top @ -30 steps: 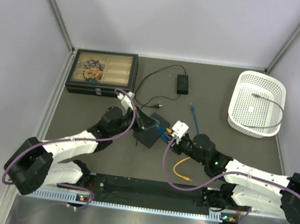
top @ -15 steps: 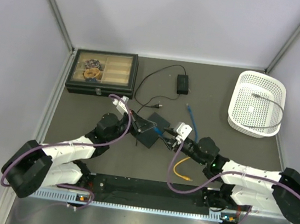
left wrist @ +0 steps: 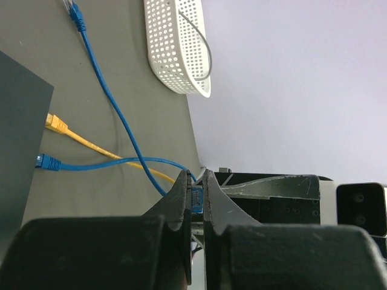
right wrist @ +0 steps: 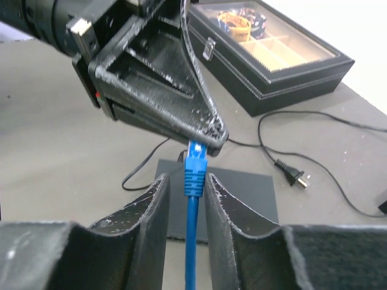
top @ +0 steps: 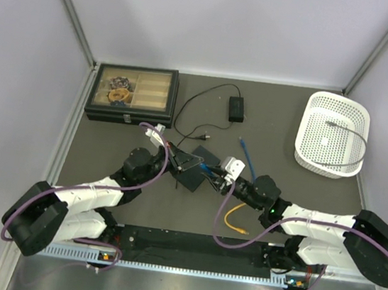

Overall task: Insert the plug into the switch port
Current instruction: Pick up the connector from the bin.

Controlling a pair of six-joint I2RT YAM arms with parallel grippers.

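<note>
The switch [top: 191,178] is a flat dark grey box on the mat between the arms; it also shows in the right wrist view [right wrist: 242,196] and at the left edge of the left wrist view [left wrist: 18,127]. My left gripper [top: 192,160] [left wrist: 195,181] is shut on the tip of a blue plug [left wrist: 195,198] and holds it above the switch. My right gripper [top: 213,176] [right wrist: 186,181] is open, its fingers on either side of the plug's ribbed boot [right wrist: 195,172] and blue cable. A yellow plug [left wrist: 56,123] and another blue plug [left wrist: 47,161] sit at the switch's edge.
A black compartment case [top: 132,94] stands at the back left. A small power brick [top: 236,108] with a thin lead lies behind the switch. A white basket [top: 333,133] is at the back right. A yellow cable [top: 234,218] lies near the right arm.
The left gripper has hardly moved. The right gripper has crept left, closer to the left gripper and the blue plug.
</note>
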